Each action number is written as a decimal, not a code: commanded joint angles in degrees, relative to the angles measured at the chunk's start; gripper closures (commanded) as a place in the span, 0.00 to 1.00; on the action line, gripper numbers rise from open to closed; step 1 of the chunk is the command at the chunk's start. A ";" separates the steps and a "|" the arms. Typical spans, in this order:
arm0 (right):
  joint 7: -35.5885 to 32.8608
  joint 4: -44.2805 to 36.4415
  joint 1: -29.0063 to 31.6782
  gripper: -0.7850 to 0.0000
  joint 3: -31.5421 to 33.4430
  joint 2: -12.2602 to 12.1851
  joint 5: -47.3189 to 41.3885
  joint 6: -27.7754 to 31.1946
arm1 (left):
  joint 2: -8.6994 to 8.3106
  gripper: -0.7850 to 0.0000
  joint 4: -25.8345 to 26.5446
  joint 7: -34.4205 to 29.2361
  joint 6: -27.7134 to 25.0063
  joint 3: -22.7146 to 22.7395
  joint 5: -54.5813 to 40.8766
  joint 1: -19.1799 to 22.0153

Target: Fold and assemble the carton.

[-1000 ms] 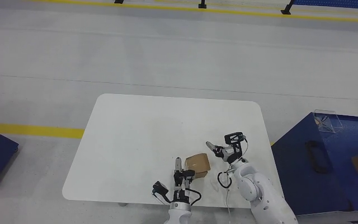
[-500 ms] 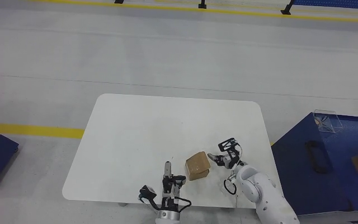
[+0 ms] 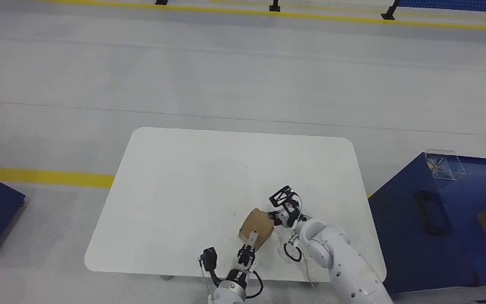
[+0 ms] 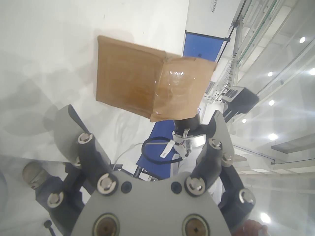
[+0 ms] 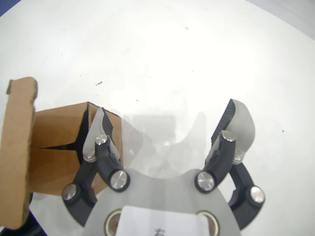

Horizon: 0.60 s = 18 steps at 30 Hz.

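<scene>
**Carton near the desk's front edge, both pincers open around it**

On the floor left of the desk [image 3: 213,167] runs a yellow stripe [image 3: 53,178].

Left pincer [image 3: 249,249]:
- Sits at the desk's front edge, right of centre, just on the robot's side of the carton [image 3: 257,225].
- In its own wrist view the left pincer [image 4: 141,126] is spread wide with nothing between the fingers [image 4: 73,128].
- The carton [image 4: 128,79] lies just beyond the fingertips on the white desk [image 4: 49,25], apart from them.

Carton:
- Brown cardboard, resting on the desk near the front edge and turned at an angle to it.
- From the left wrist, one broad plain face shows, joined at a corner to a narrower face covered with shiny clear tape.
- From the right wrist, the carton [image 5: 54,128] shows its open end. Two inner flaps are folded in with a dark gap between them, and one outer flap [image 5: 17,148] stands out unfolded.

Right pincer [image 3: 275,215]:
- Just beside the carton on its right, between the carton and the desk's right edge.
- In its own view the right pincer [image 5: 166,106] is wide apart and holds nothing, with bare desk [image 5: 172,37] between the fingers.
- One finger [image 5: 103,124] lies close against the carton's corner by the open end. Whether it actually touches cannot be told.

A blue unit [image 3: 433,220] stands on the floor right of the desk.
</scene>
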<state>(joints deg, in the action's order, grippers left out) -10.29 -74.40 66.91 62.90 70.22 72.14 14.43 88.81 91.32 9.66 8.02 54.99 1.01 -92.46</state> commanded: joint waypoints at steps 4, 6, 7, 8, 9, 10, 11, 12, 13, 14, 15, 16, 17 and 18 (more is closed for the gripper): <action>1.34 0.60 -0.15 0.00 -0.04 0.15 0.06 -1.50 | 0.01 0.00 0.01 0.14 -0.10 0.01 -0.01 -0.01; 2.45 -0.18 0.06 0.00 0.27 0.18 -0.81 -1.53 | -0.06 0.00 -0.76 -3.56 0.07 -0.28 -1.72 0.17; 3.66 -1.19 0.85 0.00 1.02 0.14 -2.45 -1.36 | -0.12 0.00 -1.41 -2.37 -0.07 0.30 -0.36 0.93; 4.43 -2.60 1.55 0.00 1.86 -0.04 -2.63 -1.16 | -0.11 0.00 -1.88 0.33 -1.07 0.45 1.75 1.29; 5.78 -4.27 2.55 0.00 2.80 -0.27 -1.83 -1.84 | -0.06 0.00 -1.98 2.17 -1.90 0.11 3.22 1.15; 6.73 -5.94 3.79 0.00 3.67 -0.46 -1.46 -2.60 | -0.04 0.00 -1.88 2.98 -2.42 -0.08 3.86 1.02; 7.25 -7.69 4.99 0.00 4.42 -0.63 -1.52 -2.74 | -0.07 0.00 -1.65 3.37 -2.78 -0.15 4.58 0.95; 7.30 -9.28 6.05 0.00 5.19 -0.79 -2.06 -2.44 | -0.13 0.00 -1.44 3.44 -2.89 -0.19 5.48 0.88; 6.87 -10.70 6.90 0.00 5.92 -0.96 -2.37 -2.06 | -0.21 0.00 -1.31 3.40 -2.70 -0.25 6.59 0.85; 6.20 -11.94 7.57 0.00 6.56 -1.11 -2.46 -1.85 | -0.28 0.00 -1.11 3.86 -2.25 -0.25 7.88 0.86; 5.63 -13.03 8.11 0.00 7.09 -1.23 -2.38 -1.82 | -0.27 0.02 -0.80 4.82 -2.11 -0.35 8.78 0.80; 5.06 -13.86 8.55 0.00 7.45 -1.32 -2.11 -1.90 | -0.23 0.05 -0.60 5.10 -2.30 -0.65 9.05 0.70; 4.26 -14.52 8.81 0.00 7.58 -1.39 -1.66 -1.84 | -0.20 0.09 -0.57 4.94 -2.29 -0.83 9.04 0.69; 3.64 -15.08 8.98 0.00 7.60 -1.42 -1.34 -1.79 | -0.18 0.12 -0.61 4.90 -2.01 -0.89 9.12 0.78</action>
<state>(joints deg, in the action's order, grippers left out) -6.00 -89.01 75.77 70.51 68.83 70.45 12.61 88.60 90.76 14.68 5.80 54.20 10.16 -91.75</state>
